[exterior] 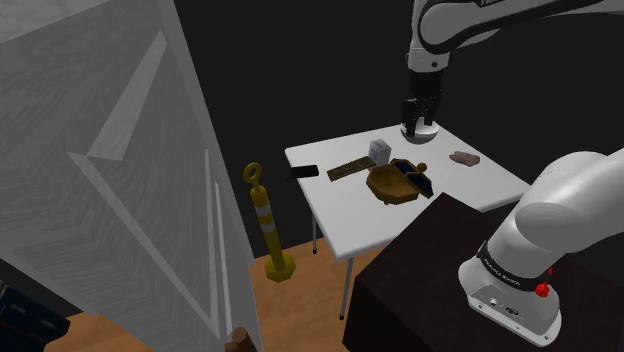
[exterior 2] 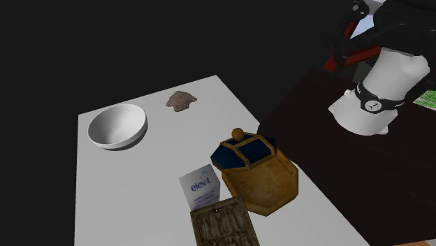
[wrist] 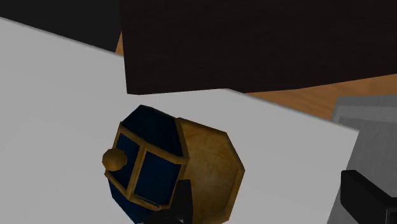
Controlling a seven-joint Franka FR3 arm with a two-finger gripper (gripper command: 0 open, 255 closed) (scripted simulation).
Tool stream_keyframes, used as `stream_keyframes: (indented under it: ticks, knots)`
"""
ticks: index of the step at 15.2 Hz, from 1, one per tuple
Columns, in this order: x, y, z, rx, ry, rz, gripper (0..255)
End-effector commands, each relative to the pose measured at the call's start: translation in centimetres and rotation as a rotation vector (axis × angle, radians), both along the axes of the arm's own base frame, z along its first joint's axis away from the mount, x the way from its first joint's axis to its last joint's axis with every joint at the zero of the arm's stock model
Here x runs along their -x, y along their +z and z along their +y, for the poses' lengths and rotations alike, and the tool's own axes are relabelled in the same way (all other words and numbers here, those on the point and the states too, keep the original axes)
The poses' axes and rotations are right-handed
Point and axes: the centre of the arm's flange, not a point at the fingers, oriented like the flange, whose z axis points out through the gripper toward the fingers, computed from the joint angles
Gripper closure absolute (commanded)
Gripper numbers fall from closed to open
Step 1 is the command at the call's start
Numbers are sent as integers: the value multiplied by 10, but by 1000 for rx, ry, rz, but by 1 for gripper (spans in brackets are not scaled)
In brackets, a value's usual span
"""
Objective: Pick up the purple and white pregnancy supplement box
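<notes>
The purple-and-white box (exterior: 380, 150) stands upright on the counter (exterior: 350, 215), near and to the shoulder view's lower left of the gripper (exterior: 420, 122), whose spread I cannot tell.

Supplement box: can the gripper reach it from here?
Probably yes: the supplement box stands with its top uncovered. The lidded container and carved board sit close beside it, so the gripper should come from above.

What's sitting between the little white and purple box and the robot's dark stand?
A brown pot with a dark blue lid sits between the box and the stand; the second exterior view shows it.
</notes>
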Motion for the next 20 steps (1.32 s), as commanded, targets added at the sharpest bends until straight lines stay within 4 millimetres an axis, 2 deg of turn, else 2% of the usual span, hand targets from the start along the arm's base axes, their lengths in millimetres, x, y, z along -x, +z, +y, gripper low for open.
stream_keyframes:
  ticks: [1, 20]
  knots:
    - [-14, -18, -13, 4, -11, -14, 0]
    - [-153, -172, -130, 31, -118, -123, 0]
